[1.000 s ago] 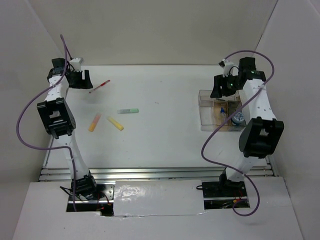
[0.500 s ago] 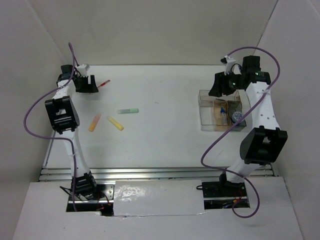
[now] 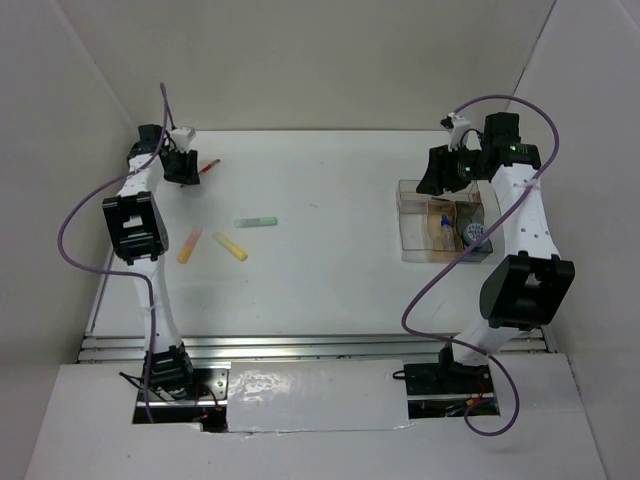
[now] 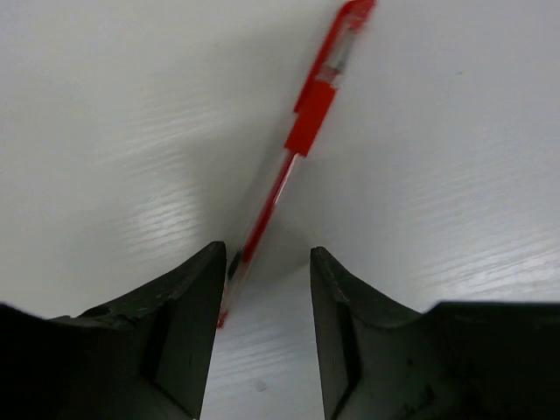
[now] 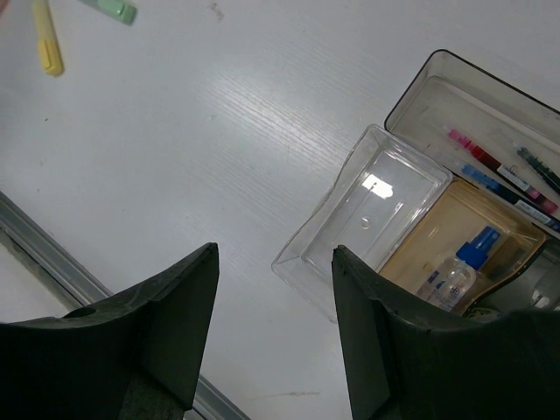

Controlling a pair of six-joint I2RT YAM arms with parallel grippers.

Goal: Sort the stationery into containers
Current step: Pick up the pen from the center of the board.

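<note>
The red pen (image 4: 297, 140) is seen lying flat on the white table (image 3: 330, 270) at its far left, with its near end reaching in between the fingers (image 4: 188, 324) of the left gripper (image 4: 267, 262). That end lies close against the inner edge of the left finger, while a clear gap is left to the right finger. The jaws are held partly apart and straddle the pen; nothing is clamped.

In the left wrist view the pen's long axis is slanted up and to the right, away from the gripper. In the top view the pen (image 3: 208, 167) is seen running from the left gripper (image 3: 180, 165) toward the right and slightly toward the far wall.

Nearer the arm bases, well apart from the pen, a green marker (image 3: 256, 222), a yellow marker (image 3: 231, 247) and an orange marker (image 3: 189, 245) are spread on the table. Nothing is seen between them and the pen.

On the right side the clear box (image 3: 420, 250) is found, with a blue-tipped tube (image 3: 443, 228) and a blue-white roll (image 3: 477, 236) in its compartments. Several thin pens (image 5: 499, 166) are seen in its far compartment. The right gripper (image 5: 273, 254) is held above the box's left edge, its jaws apart and nothing between them.
</note>
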